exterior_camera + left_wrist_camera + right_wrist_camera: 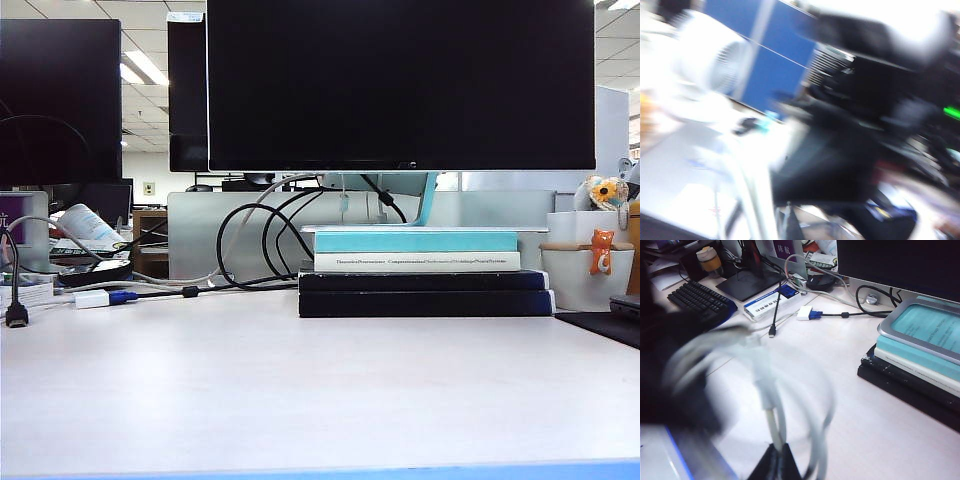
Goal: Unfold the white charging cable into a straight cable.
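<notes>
The white charging cable (765,385) hangs in blurred loops over the pale desk in the right wrist view. My right gripper (777,454) is shut on it, with two strands running between its black fingertips. A dark blurred shape (670,370) is behind the loops' left end. The left wrist view is heavily blurred. A white strand (752,195) runs beside my left gripper (787,220), whose jaws look shut. I cannot tell whether the left gripper holds the strand. Neither gripper nor the cable shows in the exterior view.
A stack of books (420,270) sits under the monitor (400,85), with thick black cables (250,240) beside it. A white adapter with a blue plug (92,298) lies at the left. A keyboard (697,297) and a white box (767,304) are further back.
</notes>
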